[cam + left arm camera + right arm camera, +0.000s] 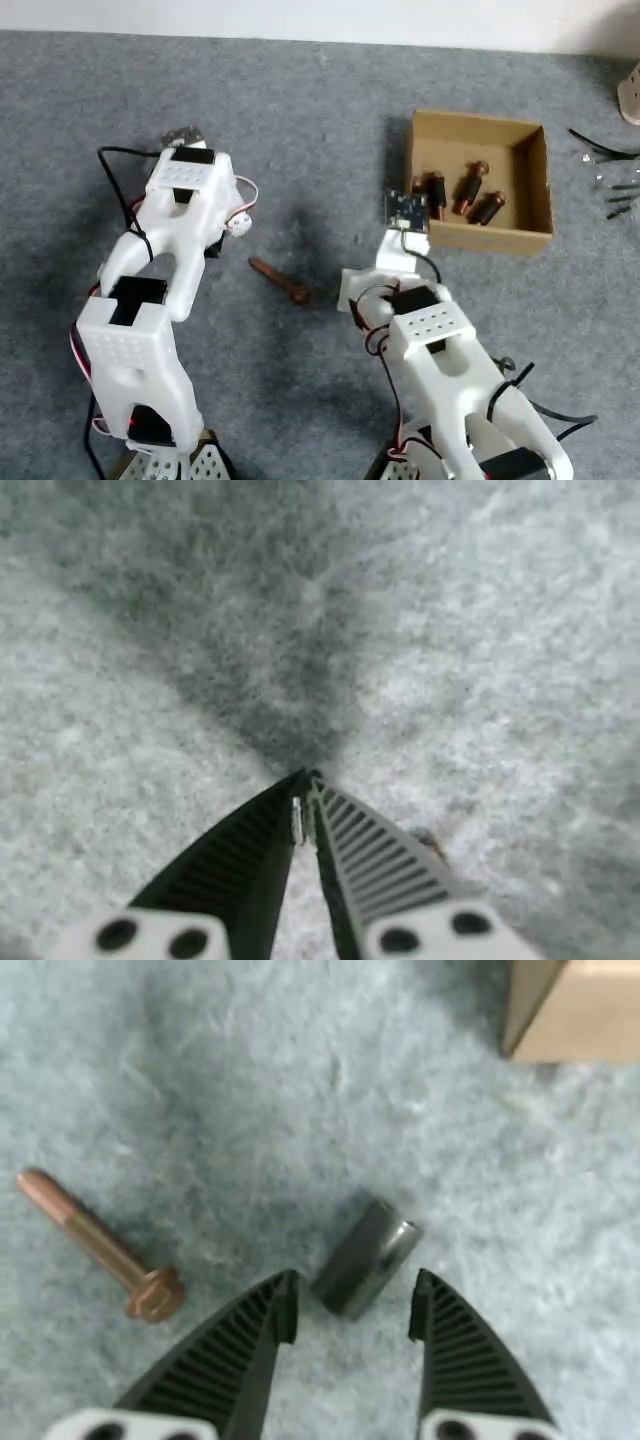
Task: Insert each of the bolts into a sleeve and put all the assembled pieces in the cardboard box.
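Right wrist view has my right end effector (351, 1298) open, jaws parted partway just above the grey table (250, 1080), with a dark sleeve (365, 1258) lying on its side between the fingertips and neither finger touching it. Near the sleeve but apart from it lies a copper-coloured bolt (100, 1247), flat on the table, its hex head toward my end effector. A corner of the cardboard box (570, 1010) stands beyond the sleeve. From the high view, the bolt (278, 279) rests between my two arms, and the cardboard box (475, 122) holds four assembled pieces (468, 187), each a dark sleeve with a copper bolt head showing. My left end effector (305, 780) is closed on nothing, tips together over bare table.
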`<action>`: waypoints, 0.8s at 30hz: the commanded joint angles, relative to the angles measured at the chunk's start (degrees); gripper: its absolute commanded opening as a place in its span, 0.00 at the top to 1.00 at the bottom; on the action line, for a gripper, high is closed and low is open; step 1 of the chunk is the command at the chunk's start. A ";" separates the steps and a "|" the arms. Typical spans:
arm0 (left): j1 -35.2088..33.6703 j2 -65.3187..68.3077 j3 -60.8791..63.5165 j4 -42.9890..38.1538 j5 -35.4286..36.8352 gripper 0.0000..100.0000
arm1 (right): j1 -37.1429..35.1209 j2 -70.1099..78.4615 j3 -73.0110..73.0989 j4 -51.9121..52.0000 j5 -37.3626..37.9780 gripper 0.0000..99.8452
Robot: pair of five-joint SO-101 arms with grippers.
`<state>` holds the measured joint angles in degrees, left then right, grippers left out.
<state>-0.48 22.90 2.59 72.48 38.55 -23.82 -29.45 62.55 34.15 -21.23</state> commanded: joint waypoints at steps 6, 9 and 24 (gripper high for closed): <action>-0.75 -0.57 -0.66 -0.26 -0.35 1.00 | -0.48 9.80 -2.42 -2.51 -0.62 0.83; 0.04 -0.48 -0.57 -0.18 -1.76 0.96 | -0.48 12.35 -5.85 -0.57 -0.62 0.83; 0.66 -0.40 1.80 1.41 4.04 0.53 | -0.48 13.76 -8.40 3.12 -0.62 0.83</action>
<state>-0.57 22.90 4.44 73.63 42.33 -23.91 -15.82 55.78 36.70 -21.32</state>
